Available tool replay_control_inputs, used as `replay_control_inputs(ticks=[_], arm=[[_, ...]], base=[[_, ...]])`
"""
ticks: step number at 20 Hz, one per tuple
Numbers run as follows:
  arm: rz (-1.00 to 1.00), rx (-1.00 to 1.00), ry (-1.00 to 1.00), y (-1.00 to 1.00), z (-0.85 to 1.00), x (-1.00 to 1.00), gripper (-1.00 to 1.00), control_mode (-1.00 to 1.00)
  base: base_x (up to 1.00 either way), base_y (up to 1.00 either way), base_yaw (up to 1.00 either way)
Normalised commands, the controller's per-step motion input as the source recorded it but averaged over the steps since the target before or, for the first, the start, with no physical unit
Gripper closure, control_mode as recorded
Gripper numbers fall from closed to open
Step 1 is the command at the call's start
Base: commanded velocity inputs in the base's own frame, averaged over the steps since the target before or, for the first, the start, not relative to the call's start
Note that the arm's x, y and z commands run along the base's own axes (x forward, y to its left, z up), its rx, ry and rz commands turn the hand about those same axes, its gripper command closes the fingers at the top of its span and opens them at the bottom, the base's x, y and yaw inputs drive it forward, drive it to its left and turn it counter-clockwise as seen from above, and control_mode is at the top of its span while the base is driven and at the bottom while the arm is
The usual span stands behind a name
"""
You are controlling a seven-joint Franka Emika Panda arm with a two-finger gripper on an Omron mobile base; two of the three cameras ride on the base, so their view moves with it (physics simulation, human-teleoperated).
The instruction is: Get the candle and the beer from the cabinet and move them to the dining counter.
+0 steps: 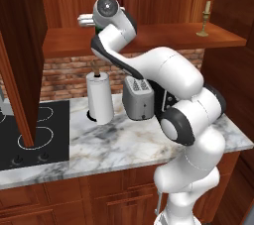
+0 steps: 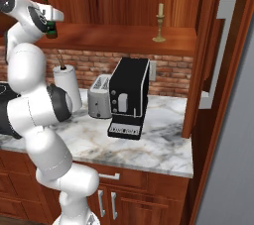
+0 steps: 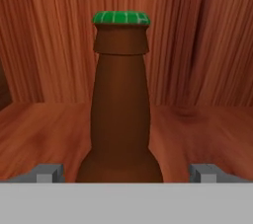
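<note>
**Lining up on the beer inside the cabinet**

The arm is reaching up into the open cabinet (image 2: 124, 35), with the gripper (image 3: 126, 172) levelled at the beer (image 3: 121, 104) standing upright on the inner shelf. From the hand view, the bottle sits squarely between the two fingertips (image 3: 49, 172), so the aim looks good. To do this well, I'd say the hand should ease straight forward until the bottle's body is well between the fingers, then close low on the wider part rather than the neck, and lift before drawing back so the base clears the shelf edge.

The jaws stand wide apart, wider than the bottle, and hold nothing; neither tip seems to touch the glass.

The candle (image 2: 159, 22) stands on the same shelf, well apart to the right, untouched.
</note>
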Motion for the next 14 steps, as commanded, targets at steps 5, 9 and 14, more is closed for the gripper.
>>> replay_control_inputs(ticks=[5,9,14], arm=[[0.00,0.00,0.00,0.00,-0.11,0.08,1.00,-1.00],[0.00,0.00,0.00,0.02,-0.05,0.05,1.00,-1.00],[0.00,0.00,0.00,0.01,0.00,0.00,1.00,-1.00]], base=[[0.00,0.00,0.00],[0.00,0.00,0.00],[0.00,0.00,0.00]])
